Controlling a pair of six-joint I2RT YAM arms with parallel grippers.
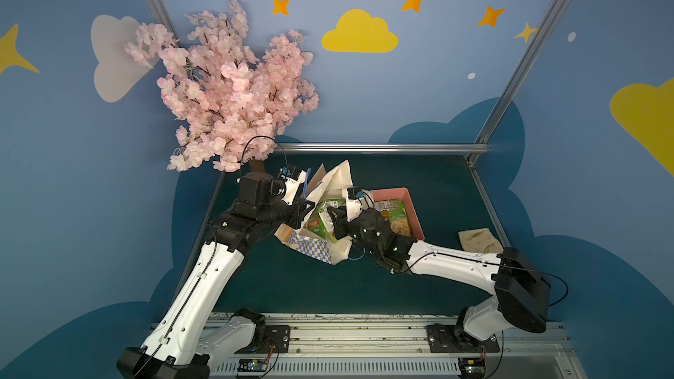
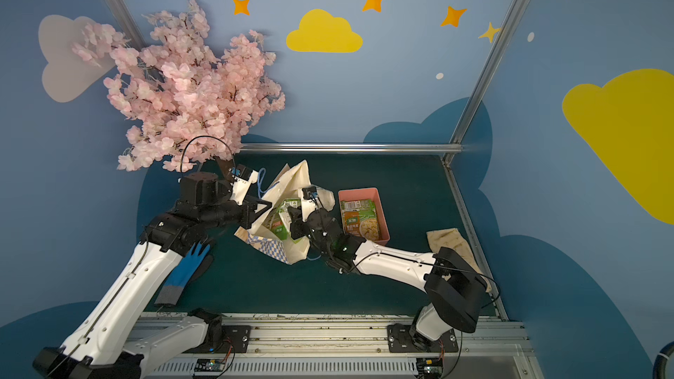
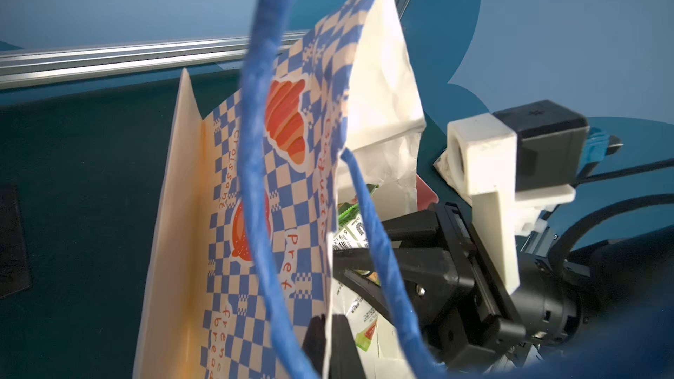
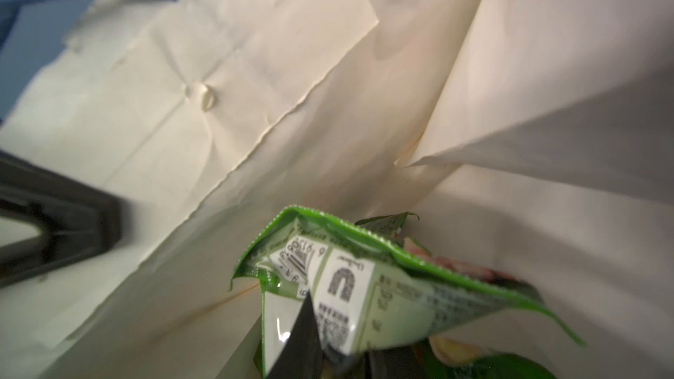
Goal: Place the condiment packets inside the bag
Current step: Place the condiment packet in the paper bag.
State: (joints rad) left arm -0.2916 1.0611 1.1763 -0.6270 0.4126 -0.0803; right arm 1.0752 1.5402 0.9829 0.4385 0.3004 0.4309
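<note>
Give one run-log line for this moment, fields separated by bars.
left gripper: shut on bag rim | right gripper: shut on green packet inside bag | pink tray: second packet waiting

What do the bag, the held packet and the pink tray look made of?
The bag: matte cream paper, creased and folded. The packet: glossy foil or plastic film, with glare and a crimped seal. The tray: probably smooth moulded plastic, with a thin rigid rim.
</note>
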